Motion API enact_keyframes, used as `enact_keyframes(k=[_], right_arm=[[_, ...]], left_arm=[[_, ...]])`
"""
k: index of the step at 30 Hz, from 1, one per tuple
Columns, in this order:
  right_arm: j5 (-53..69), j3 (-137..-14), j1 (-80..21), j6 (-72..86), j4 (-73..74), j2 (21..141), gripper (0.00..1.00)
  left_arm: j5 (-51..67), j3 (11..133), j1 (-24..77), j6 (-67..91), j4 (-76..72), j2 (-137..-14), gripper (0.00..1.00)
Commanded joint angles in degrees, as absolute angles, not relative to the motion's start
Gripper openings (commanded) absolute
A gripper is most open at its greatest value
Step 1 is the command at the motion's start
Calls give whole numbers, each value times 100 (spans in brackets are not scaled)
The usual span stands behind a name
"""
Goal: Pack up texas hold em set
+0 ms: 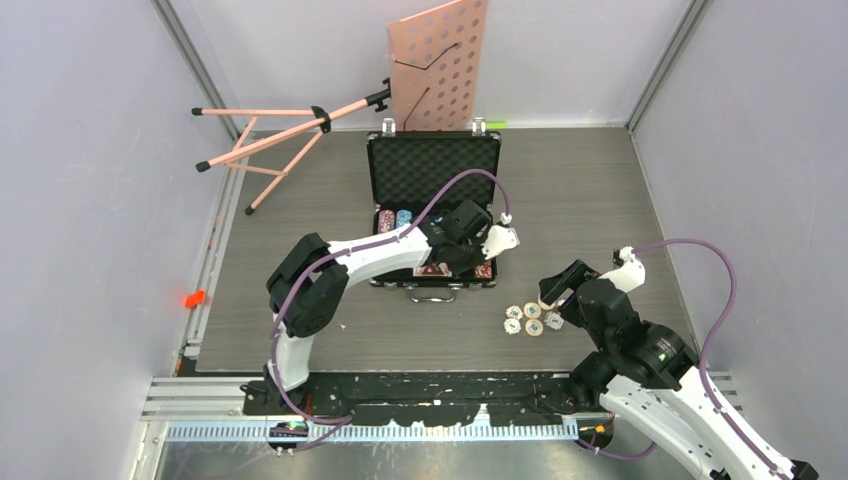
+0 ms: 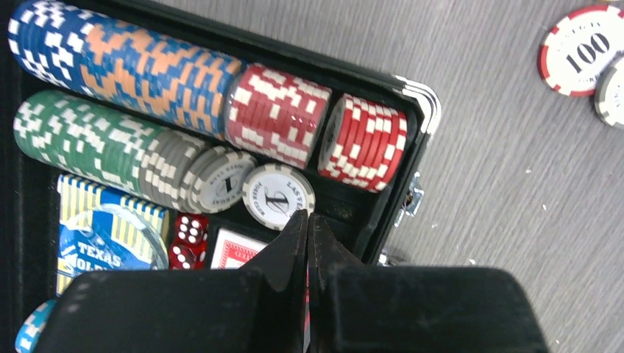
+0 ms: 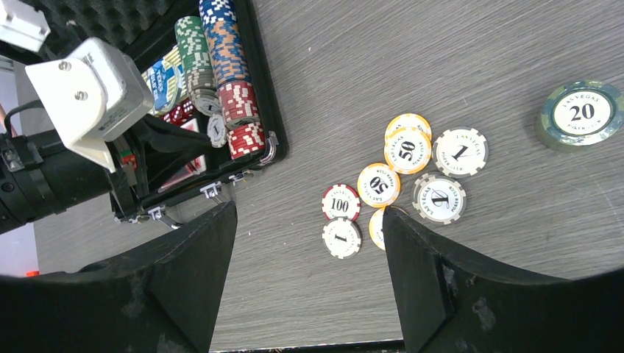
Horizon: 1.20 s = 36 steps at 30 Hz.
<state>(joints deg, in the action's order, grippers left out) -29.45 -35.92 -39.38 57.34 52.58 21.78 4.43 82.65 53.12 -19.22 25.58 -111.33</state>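
Observation:
The black briefcase point(image 1: 372, 170) lies open mid-table with its foam lid up. Rows of poker chips point(image 2: 125, 62) fill its tray, with red dice point(image 2: 189, 239) and a red card deck point(image 2: 235, 254) below them. A white "1" chip point(image 2: 278, 195) leans at the end of the grey row. My left gripper point(image 2: 307, 217) hovers just above that chip, shut with nothing held, over the tray's right end point(image 1: 462, 255). Several loose chips point(image 3: 405, 180) lie on the table right of the case. My right gripper point(image 3: 309, 213) stands open above the table, near them.
A small stack topped by a "20" chip point(image 3: 581, 114) sits apart to the right. A "100" chip point(image 2: 583, 50) lies outside the case corner. The pink music stand point(image 1: 440, 65) and its tripod point(image 1: 270, 140) stand behind the case. A small red object point(image 1: 194, 298) lies at the left edge.

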Motion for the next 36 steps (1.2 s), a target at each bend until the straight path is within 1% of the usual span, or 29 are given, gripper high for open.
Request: enact_keyframes(k=[1,5,10,16,22,27,36], right_arm=[[-3038,-3612,-3946,5783,5116,2191,78],[-3049,-3617,-3942,5777,5111,2188,78],[-3062,-3650,-3946,5766,5134,2206,78],[-3084,-3673,-3946,5746,5140,2220,78],[-3085,-3694,-3945,5732,5140,2247,78],[-3094,-3700,-3942,5737,5136,2278,78],[-3070,-3700,-3946,5747,5138,2286,78]], left_arm=[[461,8648,5291,-1887,2757,-11373,0],[323,8579,5283,-1904,2513,-11460,0],[176,8726,5253,-1878,2614,-11663,0],[153,8676,5171,-1818,2436,-11705,0],[-178,8582,5121,-1811,2069,-11661,0],[-148,8500,5065,-1734,1817,-11608,0],[-27,8512,5054,-1696,1892,-11619,0]])
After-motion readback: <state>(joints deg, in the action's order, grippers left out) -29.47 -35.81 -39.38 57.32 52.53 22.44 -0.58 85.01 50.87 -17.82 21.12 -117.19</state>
